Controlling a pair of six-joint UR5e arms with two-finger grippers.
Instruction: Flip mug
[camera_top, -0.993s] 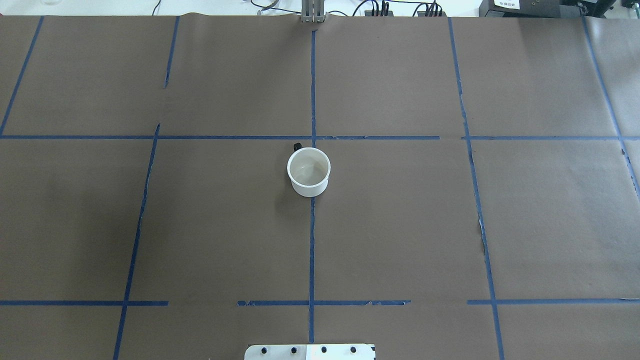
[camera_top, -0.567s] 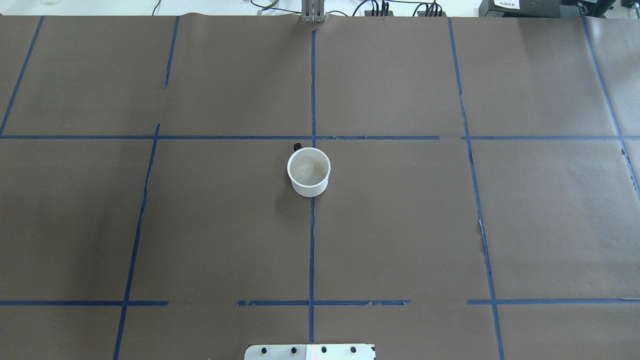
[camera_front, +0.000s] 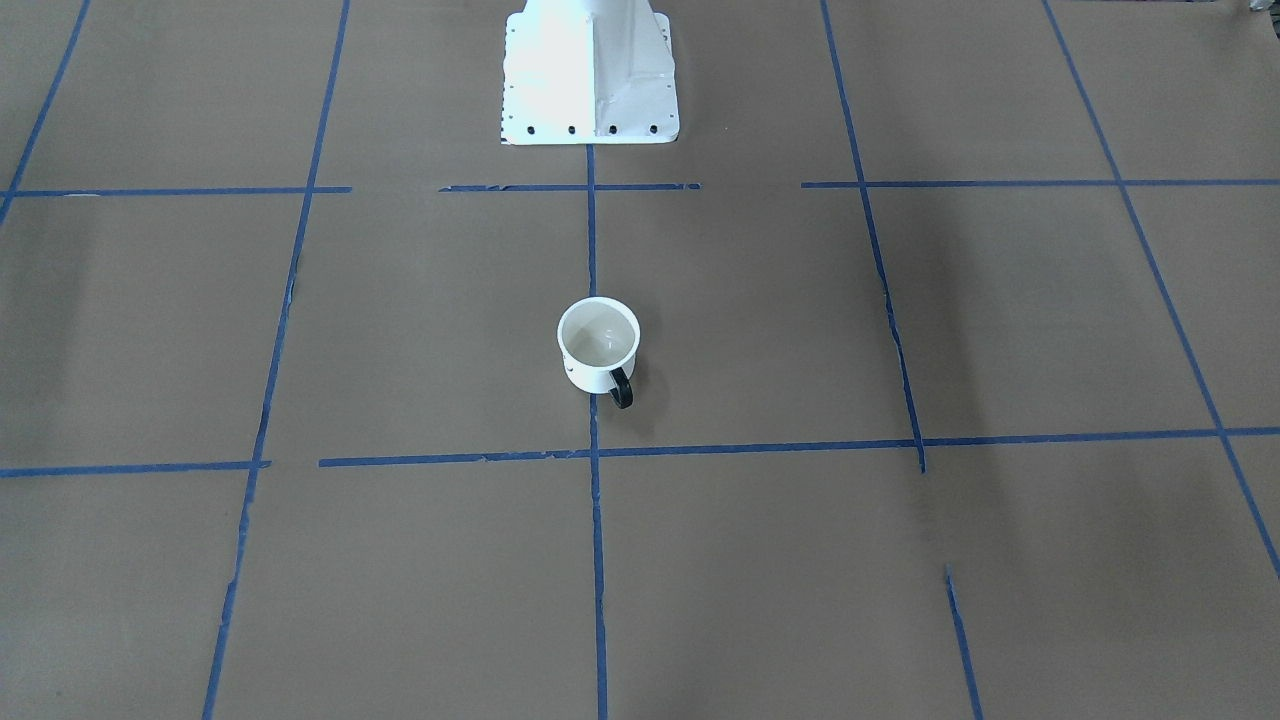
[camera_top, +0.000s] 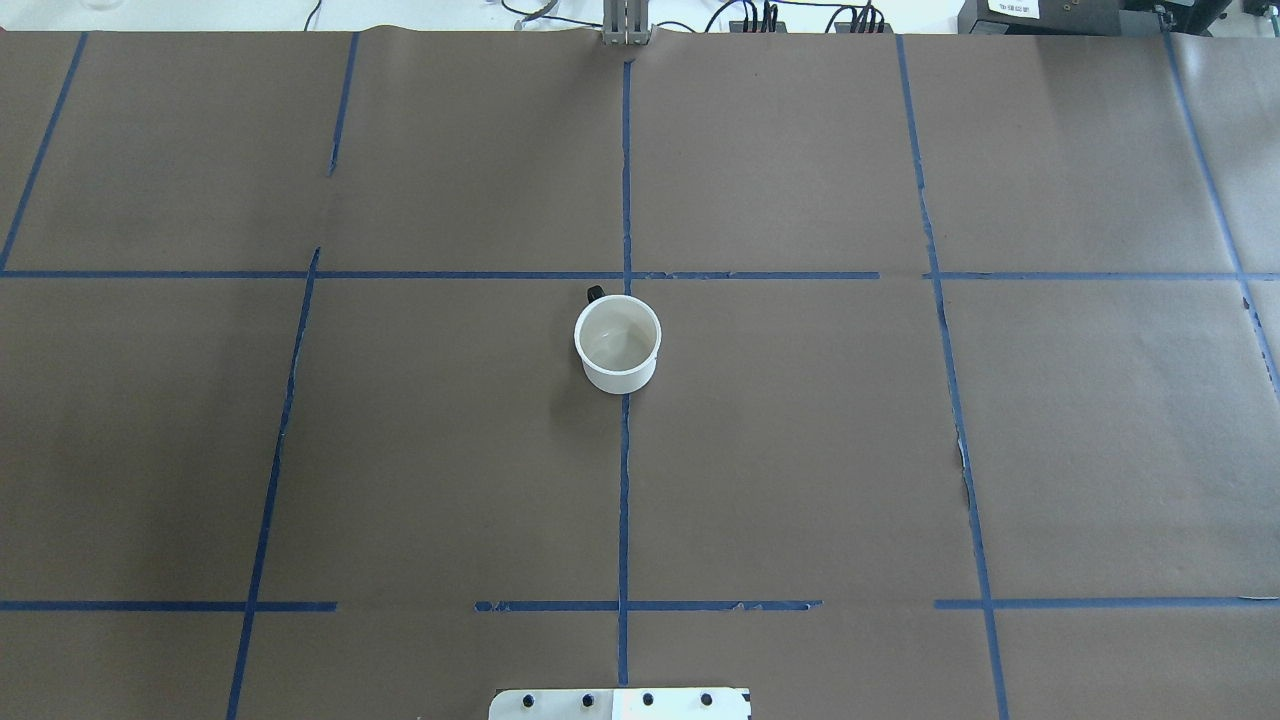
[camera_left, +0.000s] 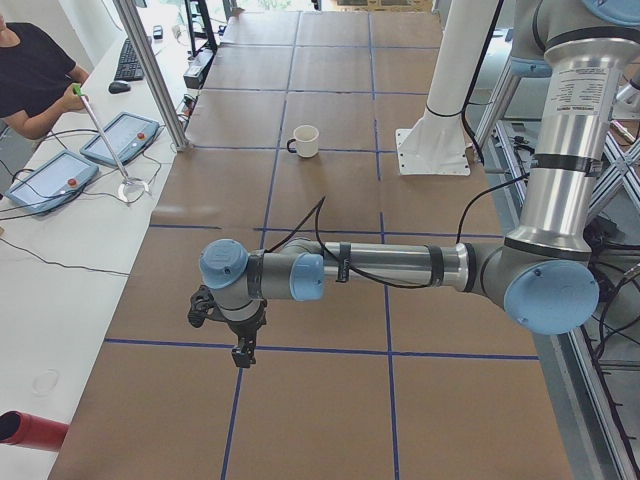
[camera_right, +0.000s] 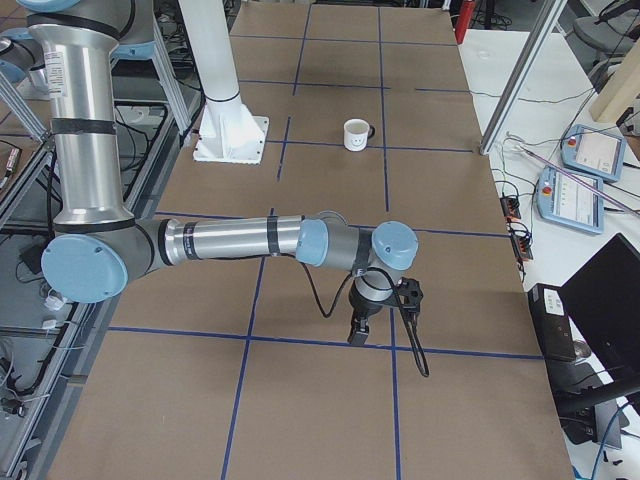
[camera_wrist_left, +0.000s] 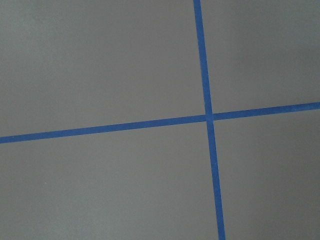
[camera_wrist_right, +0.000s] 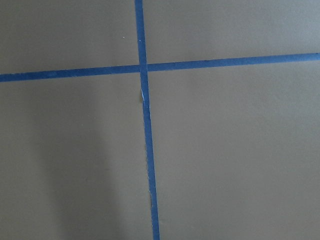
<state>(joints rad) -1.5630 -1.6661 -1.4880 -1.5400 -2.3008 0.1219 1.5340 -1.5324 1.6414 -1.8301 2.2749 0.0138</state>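
Note:
The white mug stands upright, mouth up, on the brown paper near the table's middle. Its black handle points away from the robot base. It also shows in the front view, the left side view and the right side view, where a black smiley face shows on its side. My left gripper hangs over the table's left end, far from the mug; I cannot tell if it is open. My right gripper hangs over the right end, far from the mug; I cannot tell its state either.
Blue tape lines grid the brown paper. The white robot base stands behind the mug. An operator sits at a side table with control pads. Both wrist views show only paper and tape.

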